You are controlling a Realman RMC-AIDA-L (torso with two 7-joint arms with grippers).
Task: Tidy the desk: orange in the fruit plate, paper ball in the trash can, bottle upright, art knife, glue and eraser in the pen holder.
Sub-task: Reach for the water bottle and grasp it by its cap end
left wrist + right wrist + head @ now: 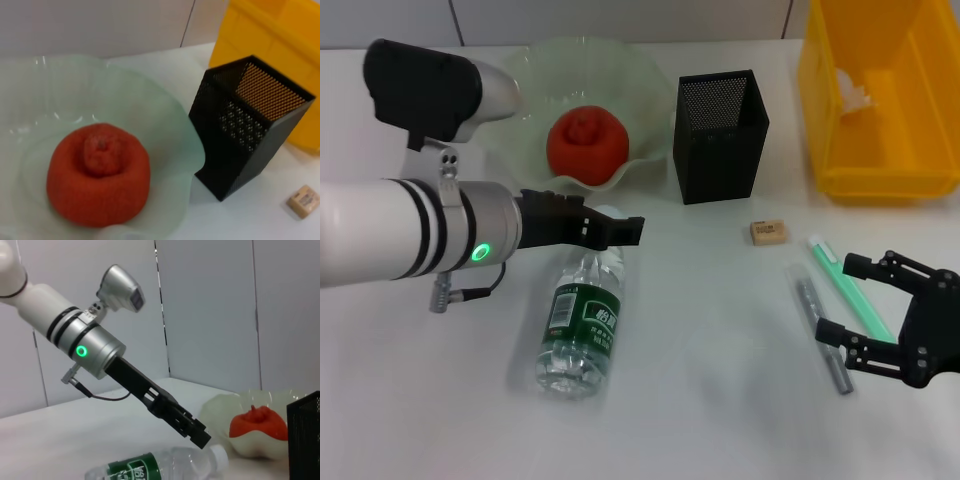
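Orange (585, 142) in fruit plate (650, 85), bottle (582, 320) lying down

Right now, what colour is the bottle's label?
Dark green with white print, on the bottle lying on its side; clearest in the head view.

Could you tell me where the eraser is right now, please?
In the head view the eraser lies on the table to the robot's right of centre, just in front of the pen holder and short of the trash can.

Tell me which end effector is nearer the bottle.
Left. The left end effector hovers right above the cap end of the lying bottle. The right end effector sits far off to the bottle's right, beside the pens.
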